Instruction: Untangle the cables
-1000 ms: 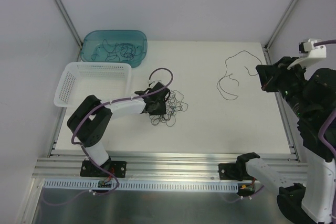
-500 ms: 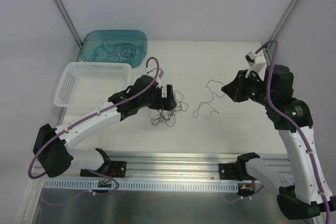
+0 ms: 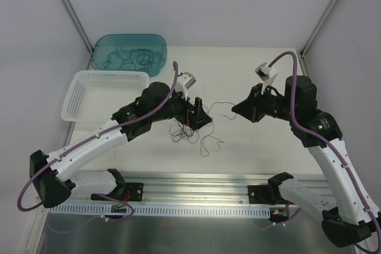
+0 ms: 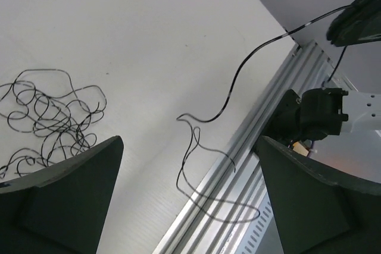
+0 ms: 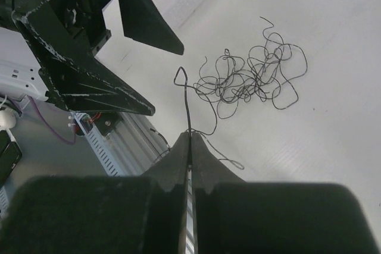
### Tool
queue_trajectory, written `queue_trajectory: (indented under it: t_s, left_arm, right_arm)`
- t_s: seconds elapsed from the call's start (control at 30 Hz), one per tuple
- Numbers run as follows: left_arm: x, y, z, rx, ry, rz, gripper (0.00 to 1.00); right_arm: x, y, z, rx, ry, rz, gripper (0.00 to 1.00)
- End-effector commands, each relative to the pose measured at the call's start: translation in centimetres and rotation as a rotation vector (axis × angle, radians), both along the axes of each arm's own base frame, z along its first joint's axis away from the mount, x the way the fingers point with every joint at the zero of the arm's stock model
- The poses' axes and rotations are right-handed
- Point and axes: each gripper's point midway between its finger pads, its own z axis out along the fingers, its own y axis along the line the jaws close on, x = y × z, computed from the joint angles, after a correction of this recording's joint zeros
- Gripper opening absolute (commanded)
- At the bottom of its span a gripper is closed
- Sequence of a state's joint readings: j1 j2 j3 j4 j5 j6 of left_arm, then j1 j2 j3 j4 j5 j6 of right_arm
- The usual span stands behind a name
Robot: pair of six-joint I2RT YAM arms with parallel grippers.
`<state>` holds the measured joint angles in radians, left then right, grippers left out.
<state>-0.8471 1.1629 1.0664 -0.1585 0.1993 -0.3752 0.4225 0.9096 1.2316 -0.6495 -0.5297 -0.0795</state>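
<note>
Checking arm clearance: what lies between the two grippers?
One cable, pinched by the right gripper, sags to the table before the left gripper; top and left wrist views show it.

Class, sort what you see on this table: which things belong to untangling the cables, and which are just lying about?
Job in hand: tangled cables; single cable; right gripper, pinching that cable; left gripper, open; teal tub, holding cables.
Lying about: white basket.

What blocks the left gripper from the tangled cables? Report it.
Nothing visible. The open left gripper hangs high above the tangled cables, nothing between them; the strand pinched in the right gripper trails off the other side.
</note>
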Motion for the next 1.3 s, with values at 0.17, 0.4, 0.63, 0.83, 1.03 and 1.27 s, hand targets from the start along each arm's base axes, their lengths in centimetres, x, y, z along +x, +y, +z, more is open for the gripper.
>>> queue_trajectory:
  t_s: [0.17,0.4,0.63,0.83,1.03,1.27]
  left_arm:
    - [-0.2,-2.6,4.8,-0.11,-0.181,-0.102,0.78]
    - [0.1,-2.4,4.9,-0.11,-0.18,-0.076,0.09]
    - [1.1,-1.6,5.5,-0.111,-0.2,-0.002,0.0]
    - [3.6,0.3,6.2,-0.109,-0.191,0.133,0.0]
    - [8.3,6.4,7.8,-0.092,-0.153,0.346,0.0]
    - [13.0,17.8,7.6,-0.056,-0.106,0.682,0.0]
  right_arm:
    - [-0.6,2.7,1.8,0.063,-0.075,0.117,0.01]
    - [-1.0,3.5,1.2,0.067,-0.065,0.138,0.01]
    - [-0.9,3.3,0.1,0.045,-0.049,0.125,0.2]
    - [-1.0,2.3,-0.9,-0.003,-0.045,0.091,0.8]
    - [-1.3,1.0,-2.2,-0.05,-0.044,0.051,1.0]
    - [-1.4,0.5,-4.1,-0.084,-0.011,0.031,0.97]
